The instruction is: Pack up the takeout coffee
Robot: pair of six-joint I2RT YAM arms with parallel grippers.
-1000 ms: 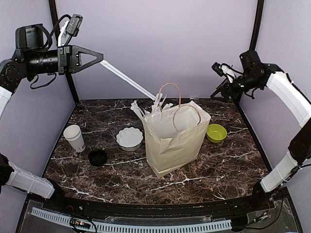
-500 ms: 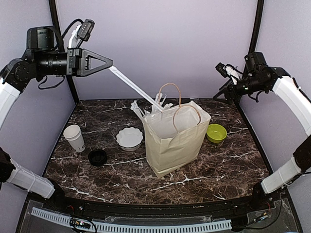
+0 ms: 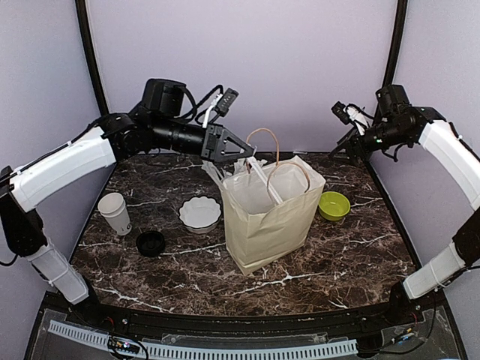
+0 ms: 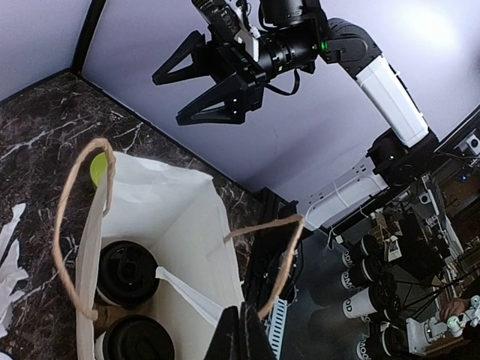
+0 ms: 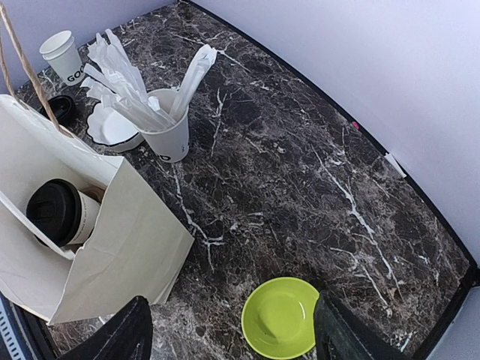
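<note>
Two takeout coffees with round black lids (image 4: 126, 271) (image 4: 139, 341) stand inside the open white paper bag (image 3: 262, 225). The right wrist view shows one of them (image 5: 60, 214) through the bag's mouth. My left gripper (image 3: 253, 156) is at the bag's back rim, shut on a white paper-wrapped straw (image 3: 268, 184) whose lower end reaches down into the bag. In the left wrist view the straw (image 4: 191, 296) runs from my shut left gripper (image 4: 241, 330) toward the lids. My right gripper (image 3: 346, 141) is open and empty, raised at the back right.
A lidless white cup (image 3: 114, 212) and a loose black lid (image 3: 150, 242) sit at the left, a scalloped white bowl (image 3: 200, 213) beside them. A cup of wrapped straws (image 5: 169, 131) stands behind the bag. A green bowl (image 3: 334, 204) lies right of the bag.
My left arm swung down from high at the left to the bag's rim, carrying the straw; its lower end now points into the bag. The right arm barely moved.
</note>
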